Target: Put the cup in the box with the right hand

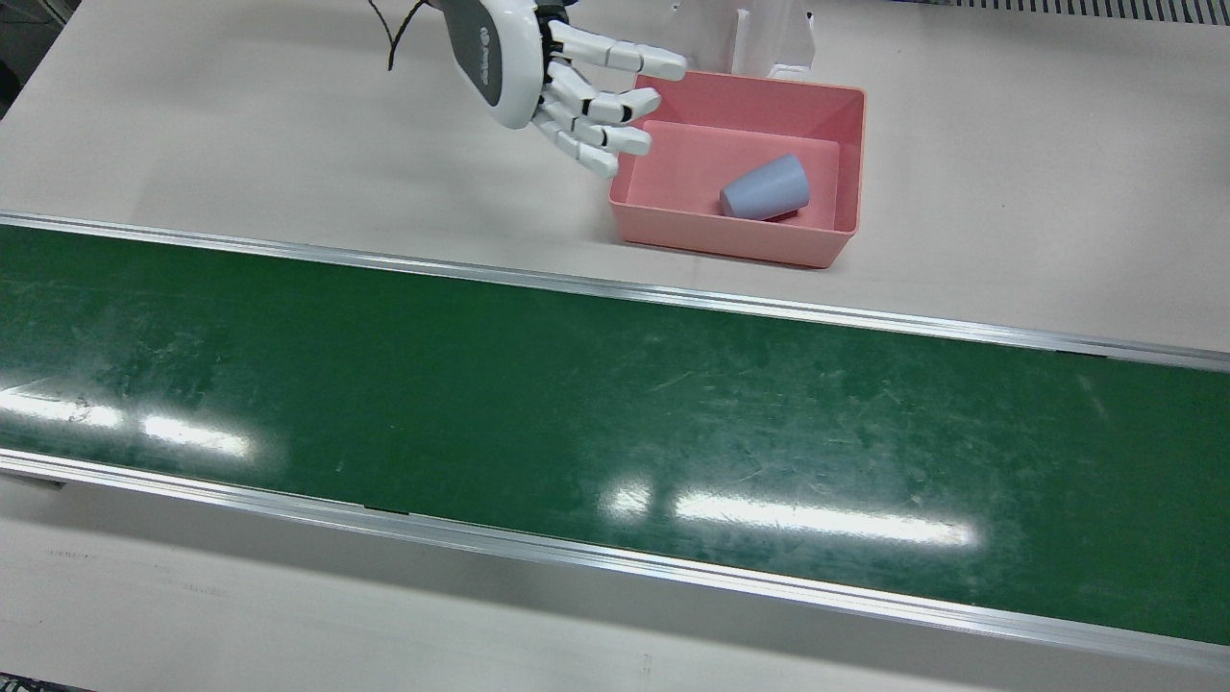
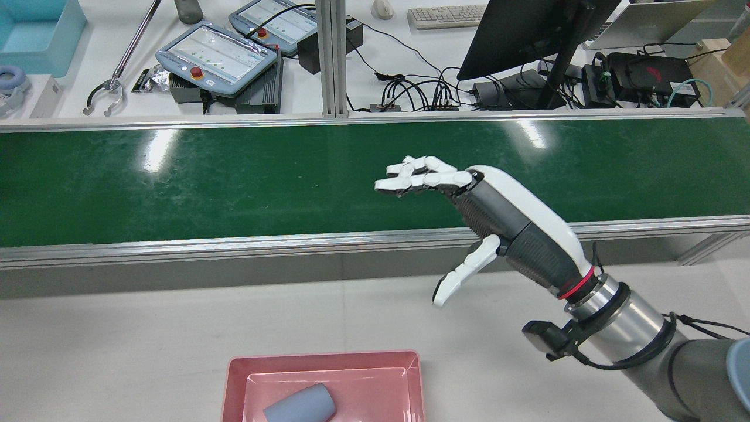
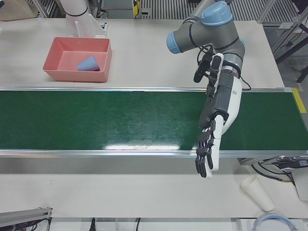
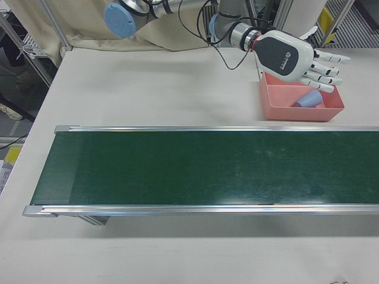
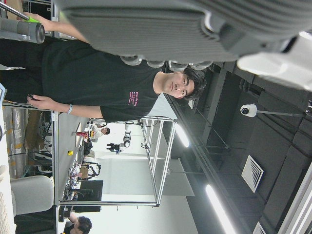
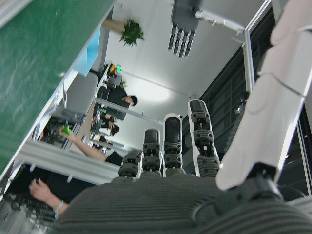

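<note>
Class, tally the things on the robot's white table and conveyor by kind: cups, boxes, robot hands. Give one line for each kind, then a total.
Blue-grey cup, lying on its side in the box: 1
Pink box: 1
Robot hands, right hand and left hand, both empty with fingers apart: 2
Total: 4
</note>
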Robot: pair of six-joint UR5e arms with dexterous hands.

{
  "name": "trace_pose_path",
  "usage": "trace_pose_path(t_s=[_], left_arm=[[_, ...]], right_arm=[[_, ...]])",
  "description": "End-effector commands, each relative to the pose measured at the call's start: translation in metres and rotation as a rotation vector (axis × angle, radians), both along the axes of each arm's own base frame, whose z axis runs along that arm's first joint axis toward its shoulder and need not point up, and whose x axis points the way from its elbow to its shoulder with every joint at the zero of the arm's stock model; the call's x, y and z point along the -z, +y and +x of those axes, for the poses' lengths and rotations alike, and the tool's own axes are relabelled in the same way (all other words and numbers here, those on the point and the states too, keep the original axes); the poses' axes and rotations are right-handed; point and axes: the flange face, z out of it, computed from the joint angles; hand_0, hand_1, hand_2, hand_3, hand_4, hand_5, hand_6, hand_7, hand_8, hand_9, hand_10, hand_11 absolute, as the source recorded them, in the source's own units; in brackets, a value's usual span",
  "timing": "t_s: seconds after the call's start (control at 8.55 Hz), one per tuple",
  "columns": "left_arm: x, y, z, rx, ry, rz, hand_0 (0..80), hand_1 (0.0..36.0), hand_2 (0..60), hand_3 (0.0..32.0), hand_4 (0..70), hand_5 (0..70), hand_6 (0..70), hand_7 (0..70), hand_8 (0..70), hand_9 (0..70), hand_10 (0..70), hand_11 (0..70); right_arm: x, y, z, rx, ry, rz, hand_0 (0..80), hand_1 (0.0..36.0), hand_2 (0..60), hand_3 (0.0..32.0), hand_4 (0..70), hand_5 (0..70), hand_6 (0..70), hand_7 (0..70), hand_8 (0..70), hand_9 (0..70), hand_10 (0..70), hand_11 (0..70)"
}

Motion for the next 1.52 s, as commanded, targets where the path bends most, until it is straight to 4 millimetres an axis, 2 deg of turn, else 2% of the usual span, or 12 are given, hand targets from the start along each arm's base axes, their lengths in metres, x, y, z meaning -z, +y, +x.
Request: trace_pose_path(t_s=[0.0,0.12,0.23,0.47,0.59,0.7,0.82,0.94,1.05,1.17,1.29,1.4], left_arm=[[0.0,0.0,0.0,0.0,0.0,0.0,0.0,0.0,0.0,0.0,0.0,0.0,0.0,0.0,0.0,0.0,0.0,0.0],[0.0,0.0,0.0,0.0,0.0,0.0,0.0,0.0,0.0,0.0,0.0,0.0,0.0,0.0,0.0,0.0,0.0,0.0],[0.0,0.0,0.0,-0.001,-0.001,-0.001,0.0,0.0,0.0,0.0,0.0,0.0,0.0,0.0,0.0,0.0,0.0,0.0],[0.001,0.0,0.0,0.0,0.0,0.0,0.0,0.0,0.0,0.0,0.0,0.0,0.0,0.0,0.0,0.0,0.0,0.0],[0.001,0.0,0.0,-0.001,-0.001,0.0,0.0,0.0,0.0,0.0,0.0,0.0,0.0,0.0,0.0,0.0,0.0,0.0],[0.001,0.0,0.0,-0.001,-0.001,0.0,0.0,0.0,0.0,0.0,0.0,0.0,0.0,0.0,0.0,0.0,0.0,0.0],[0.001,0.0,0.0,0.0,0.0,0.0,0.0,0.0,0.0,0.0,0.0,0.0,0.0,0.0,0.0,0.0,0.0,0.0],[0.001,0.0,0.0,-0.001,0.0,0.002,0.0,0.0,0.0,0.0,0.0,0.0,0.0,0.0,0.0,0.0,0.0,0.0],[0.0,0.0,0.0,0.0,0.0,-0.001,0.0,0.0,0.0,0.0,0.0,0.0,0.0,0.0,0.0,0.0,0.0,0.0],[0.001,0.0,0.0,0.0,0.0,0.0,0.0,0.0,0.0,0.0,0.0,0.0,0.0,0.0,0.0,0.0,0.0,0.0],[0.0,0.0,0.0,0.0,0.0,-0.001,0.0,0.0,0.0,0.0,0.0,0.0,0.0,0.0,0.0,0.0,0.0,0.0],[0.0,0.0,0.0,0.0,0.0,0.0,0.0,0.0,0.0,0.0,0.0,0.0,0.0,0.0,0.0,0.0,0.0,0.0]], right_arm=[[-0.082,-0.09,0.121,-0.243,0.113,-0.119,51.4,12.4,5.4,0.0,12.9,5.9,12.4,51.9,9.0,21.7,5.9,10.3],[-0.13,-0.126,0.149,-0.271,0.141,-0.207,52.1,10.4,1.8,0.0,16.1,5.7,12.3,51.6,8.6,21.1,5.8,10.1],[-0.17,-0.151,0.177,-0.305,0.144,-0.291,51.5,11.1,3.7,0.0,15.6,5.6,12.2,51.2,8.3,20.7,6.0,10.4],[-0.23,-0.174,0.218,-0.365,0.143,-0.419,52.1,13.4,5.6,0.0,14.9,5.7,11.8,50.3,6.7,18.2,4.6,8.4],[-0.239,-0.176,0.231,-0.359,0.161,-0.438,54.1,12.5,1.8,0.0,17.5,5.7,11.5,49.4,5.6,16.5,3.6,7.1],[-0.245,-0.173,0.235,-0.347,0.157,-0.459,56.0,13.3,0.0,0.0,20.2,5.6,10.2,43.8,2.3,11.1,1.6,4.4],[-0.259,-0.163,0.238,-0.334,0.136,-0.493,59.1,18.3,2.2,0.0,19.6,6.0,8.2,34.5,0.6,5.5,0.0,1.6],[-0.272,-0.155,0.243,-0.332,0.136,-0.517,60.3,20.3,2.5,0.0,16.7,6.2,6.0,23.5,0.2,3.3,0.0,0.1],[-0.281,-0.149,0.248,-0.337,0.138,-0.531,57.5,21.0,7.4,0.0,10.7,5.7,3.3,9.9,0.0,0.5,0.0,0.0],[-0.283,-0.149,0.252,-0.345,0.138,-0.536,55.3,16.0,2.3,0.0,10.3,5.0,2.3,5.0,0.0,0.0,0.0,0.0],[-0.285,-0.149,0.251,-0.34,0.133,-0.54,50.7,16.3,9.1,0.0,4.1,4.2,0.5,0.0,0.0,0.0,0.0,0.0],[-0.287,-0.147,0.253,-0.341,0.132,-0.545,51.2,14.0,5.4,0.0,5.3,4.1,0.2,0.0,0.0,0.0,0.0,0.0]])
